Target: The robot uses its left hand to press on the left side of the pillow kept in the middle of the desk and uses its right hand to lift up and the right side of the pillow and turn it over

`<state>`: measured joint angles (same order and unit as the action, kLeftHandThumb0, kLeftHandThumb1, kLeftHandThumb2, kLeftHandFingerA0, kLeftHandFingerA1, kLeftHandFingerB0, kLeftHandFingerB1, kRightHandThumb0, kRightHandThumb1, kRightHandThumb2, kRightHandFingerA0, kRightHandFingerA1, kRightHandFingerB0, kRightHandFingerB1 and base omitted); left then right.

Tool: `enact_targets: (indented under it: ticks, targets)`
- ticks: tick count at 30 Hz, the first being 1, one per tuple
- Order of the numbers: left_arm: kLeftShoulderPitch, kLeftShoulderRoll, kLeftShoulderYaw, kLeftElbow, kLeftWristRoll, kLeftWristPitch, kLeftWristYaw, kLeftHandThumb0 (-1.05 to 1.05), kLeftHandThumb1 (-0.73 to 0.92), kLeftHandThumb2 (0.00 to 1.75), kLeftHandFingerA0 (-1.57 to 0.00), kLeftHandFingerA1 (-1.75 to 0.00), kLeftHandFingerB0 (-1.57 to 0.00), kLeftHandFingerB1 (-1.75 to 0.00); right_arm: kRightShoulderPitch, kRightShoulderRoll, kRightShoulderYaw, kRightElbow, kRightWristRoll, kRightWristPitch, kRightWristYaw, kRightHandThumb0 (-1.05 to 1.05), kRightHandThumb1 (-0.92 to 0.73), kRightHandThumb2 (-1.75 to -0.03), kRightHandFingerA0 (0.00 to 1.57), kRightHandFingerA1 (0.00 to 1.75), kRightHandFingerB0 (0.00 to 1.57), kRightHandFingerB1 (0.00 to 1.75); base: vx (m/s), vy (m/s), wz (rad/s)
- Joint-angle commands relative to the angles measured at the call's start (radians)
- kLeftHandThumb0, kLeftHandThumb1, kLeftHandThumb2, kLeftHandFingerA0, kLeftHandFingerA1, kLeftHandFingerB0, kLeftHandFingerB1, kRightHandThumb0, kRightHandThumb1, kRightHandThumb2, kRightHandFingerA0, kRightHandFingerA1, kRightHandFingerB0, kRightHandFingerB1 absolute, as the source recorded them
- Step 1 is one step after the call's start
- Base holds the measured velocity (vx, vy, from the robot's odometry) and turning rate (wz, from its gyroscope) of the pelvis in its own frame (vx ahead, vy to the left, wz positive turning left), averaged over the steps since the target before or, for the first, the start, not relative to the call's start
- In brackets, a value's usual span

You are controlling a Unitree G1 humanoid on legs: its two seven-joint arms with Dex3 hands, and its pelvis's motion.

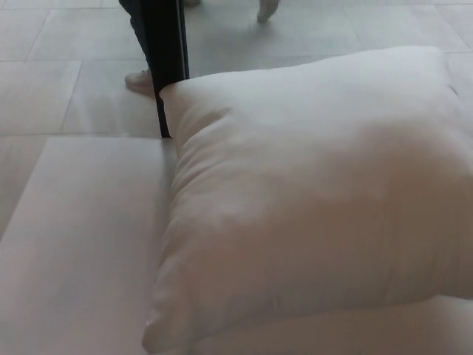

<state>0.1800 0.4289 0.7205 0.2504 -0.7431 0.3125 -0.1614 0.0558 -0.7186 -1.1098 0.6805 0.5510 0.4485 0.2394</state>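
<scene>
A large white pillow [318,192] lies flat on the pale desk [81,251], filling the middle and right of the head view. Its left edge runs from the top middle down to the bottom, and its right side runs out of the picture. Neither of my hands shows in this view, so nothing touches the pillow.
A black upright post [165,52] stands just behind the pillow's far left corner. Beyond the desk is a tiled floor [66,81], where a person's shoes [140,80] and legs pass by at the top.
</scene>
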Motion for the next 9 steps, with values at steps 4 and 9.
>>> enact_targets:
  ticks: [4,9]
  targets:
    - [0.144,0.029,0.129,0.404,-0.062,0.042,-0.251,-0.59,0.54,0.57,-0.35,-0.76,-0.23,-0.6,0.097,-0.021,-0.203,0.465,0.111,-0.378,-0.069,-1.05,-0.62,-1.13,0.66,1.32,0.09,0.8,0.0,0.0,0.0]
    - [0.216,0.016,-0.039,0.498,0.12,-0.026,-0.244,-0.58,0.38,0.8,-0.52,-0.72,-0.4,-0.61,0.106,0.037,-0.121,0.497,0.019,-0.451,-0.173,-0.97,-0.54,-1.07,0.78,1.33,0.14,0.82,0.0,0.0,0.0]
